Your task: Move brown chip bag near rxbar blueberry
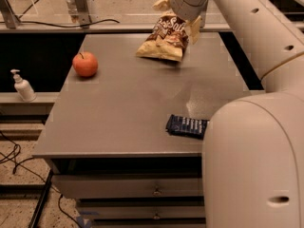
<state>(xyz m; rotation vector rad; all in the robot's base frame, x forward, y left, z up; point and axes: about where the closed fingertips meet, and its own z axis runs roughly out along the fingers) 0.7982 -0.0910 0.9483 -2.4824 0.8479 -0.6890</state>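
The brown chip bag [164, 44] lies at the far middle of the grey table [123, 103], its top end tilted up toward the back. My gripper [178, 17] has come down from the upper right and is open, with one pale finger [161, 4] left of the bag's top and the other [194, 30] right of it. The rxbar blueberry [186, 126], a flat dark blue bar, lies near the front right edge, well apart from the bag. Its right end is hidden behind my arm.
A red apple [85, 64] sits at the table's left. My arm's big pale links [251, 165] fill the right foreground. A white pump bottle [21, 87] stands on a ledge left of the table. Drawers [152, 191] sit under the tabletop.
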